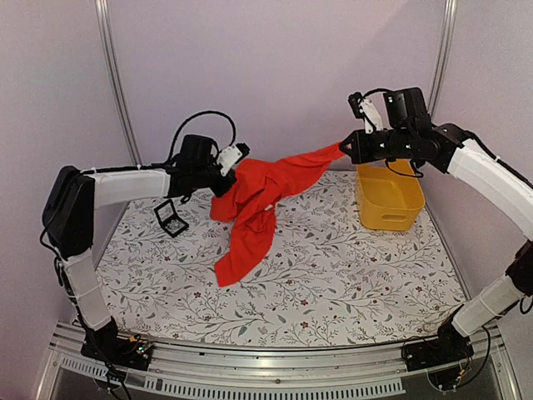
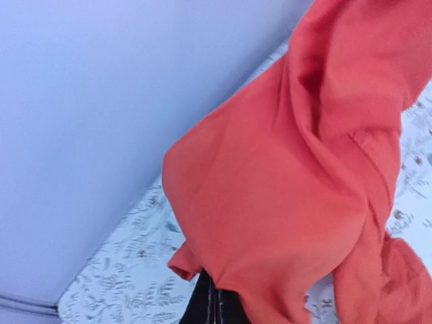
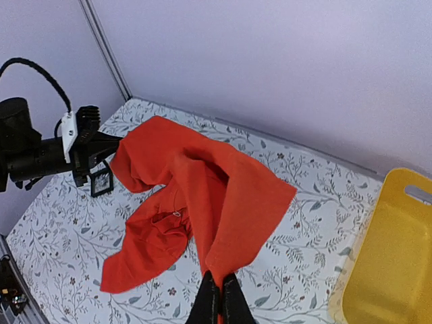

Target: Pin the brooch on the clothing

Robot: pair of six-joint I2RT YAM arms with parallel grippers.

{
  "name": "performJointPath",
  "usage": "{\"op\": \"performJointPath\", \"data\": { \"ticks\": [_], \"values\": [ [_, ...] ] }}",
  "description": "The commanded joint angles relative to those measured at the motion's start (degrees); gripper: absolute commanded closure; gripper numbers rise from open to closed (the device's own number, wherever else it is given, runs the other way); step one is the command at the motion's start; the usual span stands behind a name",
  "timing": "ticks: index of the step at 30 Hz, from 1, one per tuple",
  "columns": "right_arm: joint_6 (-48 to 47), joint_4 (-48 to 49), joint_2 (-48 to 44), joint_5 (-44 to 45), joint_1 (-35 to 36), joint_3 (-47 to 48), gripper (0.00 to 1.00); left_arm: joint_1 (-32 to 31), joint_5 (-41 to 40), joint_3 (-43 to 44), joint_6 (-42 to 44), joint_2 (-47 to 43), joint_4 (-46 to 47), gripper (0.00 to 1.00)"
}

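Overhead, large bright red-orange short-sleeved T-shirt [image 1: 252,200] hangs stretched between both arms, left gripper [image 1: 221,183] clenched on one bunched end, right gripper [image 1: 346,150] clamped on the other, near yellow plastic basket [image 1: 388,204], lower folds trailing on floral-patterned table [image 1: 350,283].

a plain red-orange t-shirt [image 1: 250,204], a yellow basket [image 1: 389,206], a black box [image 1: 171,219] and a white tablecloth [image 1: 358,275] (grey leafy vines, tiny red flowers).
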Motion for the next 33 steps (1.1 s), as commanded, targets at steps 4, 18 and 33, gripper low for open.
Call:
{"op": "performJointPath", "data": {
  "ticks": [4, 18, 33],
  "values": [
    [-13.75, -0.48, 14.21, 7.09, -4.49, 27.39, 1.0, 2.17, -10.68, -0.99, -1.02, -13.09, 14.1, 1.0],
    [-21.98, -6.87, 1.23, -14.5, -1.98, -5.66, 1.0, -9.42, 12.16, -20.61, -9.95, -22.23, -12.03, 0.59],
    [-12.96, -2.58, -10.69, -15.35, -0.48, -21.53, 1.0, 2.95, 12.72, -13.84, -24.25, -16.11, -13.92, 0.34]
  ]
}}
